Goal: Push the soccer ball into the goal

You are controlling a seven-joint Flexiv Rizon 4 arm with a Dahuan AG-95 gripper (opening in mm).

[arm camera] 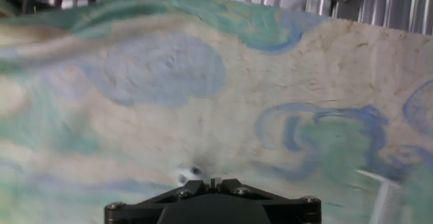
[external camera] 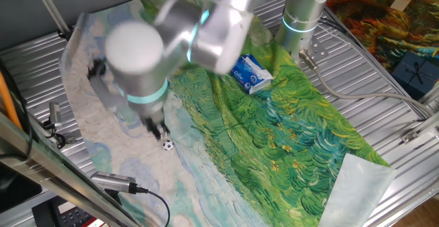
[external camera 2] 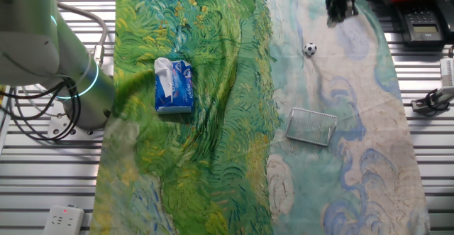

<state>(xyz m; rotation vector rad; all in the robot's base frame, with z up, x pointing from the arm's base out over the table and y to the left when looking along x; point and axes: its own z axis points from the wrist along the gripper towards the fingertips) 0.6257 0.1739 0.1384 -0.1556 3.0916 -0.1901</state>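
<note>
The soccer ball [external camera 2: 310, 49] is a tiny white ball with black patches lying on the pale part of the painted cloth. It also shows in one fixed view [external camera: 167, 144] and in the hand view [arm camera: 189, 174], just past the fingertips. My gripper [external camera 2: 340, 4] hangs slightly beyond the ball, away from the goal, and its fingers are pressed together with nothing between them. It also shows in one fixed view [external camera: 156, 126] and the hand view [arm camera: 211, 183]. The goal [external camera 2: 311, 126] is a low whitish-grey frame lying on the cloth a few ball-widths from the ball.
A blue-and-white packet [external camera 2: 174, 86] lies on the green part of the cloth, also seen in one fixed view [external camera: 250, 74]. The arm's base [external camera 2: 74, 86] stands at the cloth's edge. A black device [external camera 2: 418, 18] and cables lie beside the cloth near the gripper.
</note>
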